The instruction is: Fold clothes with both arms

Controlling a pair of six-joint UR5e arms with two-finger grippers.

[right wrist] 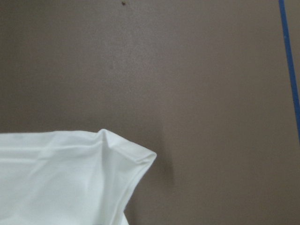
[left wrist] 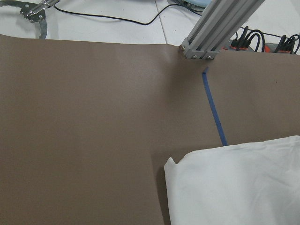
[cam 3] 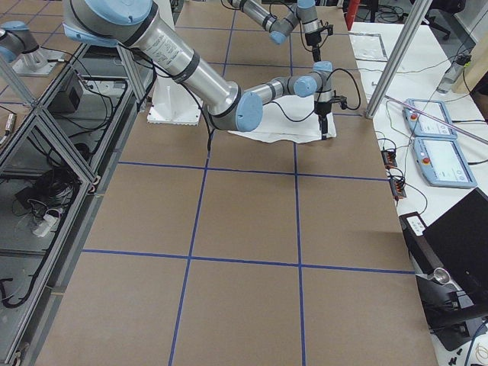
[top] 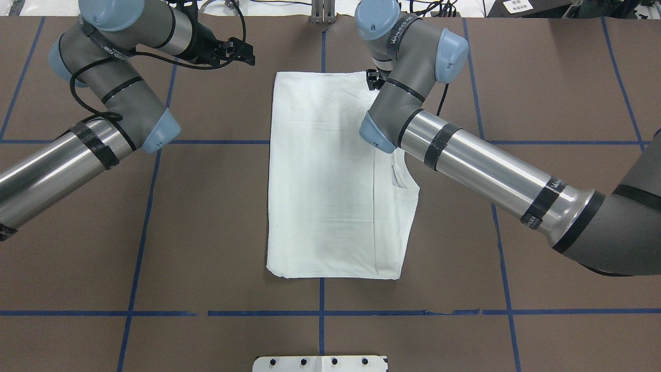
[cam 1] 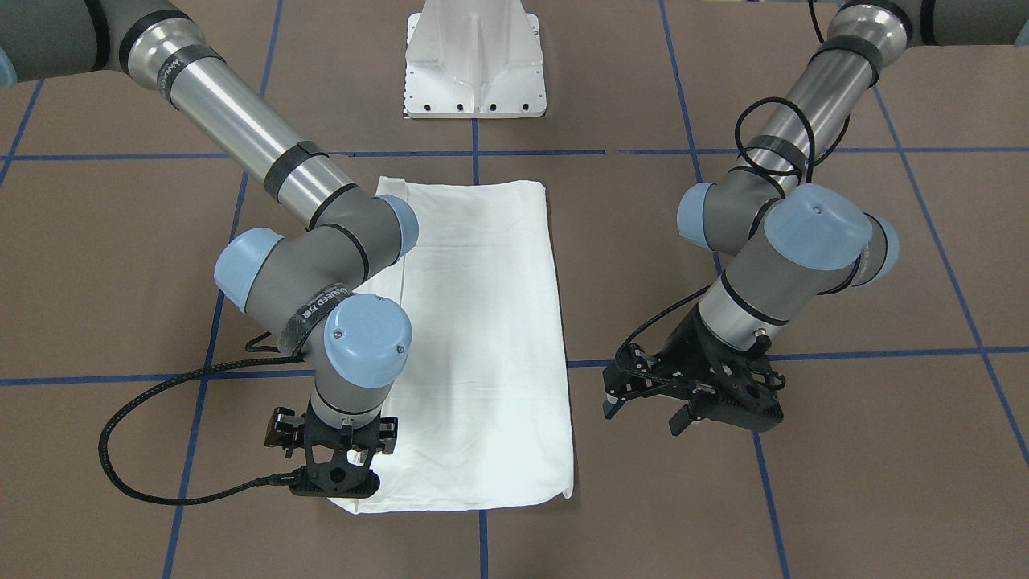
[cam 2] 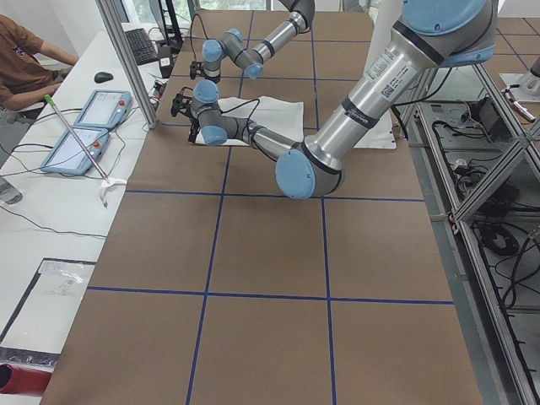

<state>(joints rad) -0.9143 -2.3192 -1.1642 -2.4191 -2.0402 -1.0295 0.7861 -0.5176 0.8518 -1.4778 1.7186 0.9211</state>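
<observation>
The white shirt (cam 1: 482, 338) lies folded into a tall rectangle with its plain side up, in the middle of the brown table; it also shows in the overhead view (top: 330, 175). My right gripper (cam 1: 336, 486) points straight down at the shirt's far corner (right wrist: 140, 157), on my right. Its fingers are open. My left gripper (cam 1: 643, 416) is open and empty. It hovers over bare table, apart from the shirt's left edge (left wrist: 178, 168), and also shows in the overhead view (top: 247, 53).
The white pedestal base (cam 1: 474, 64) stands at the robot's side of the table. Blue tape lines (top: 320, 312) cross the brown surface. An aluminium post (left wrist: 220, 28) stands at the far table edge. A person and tablets (cam 2: 93, 118) are beyond that edge.
</observation>
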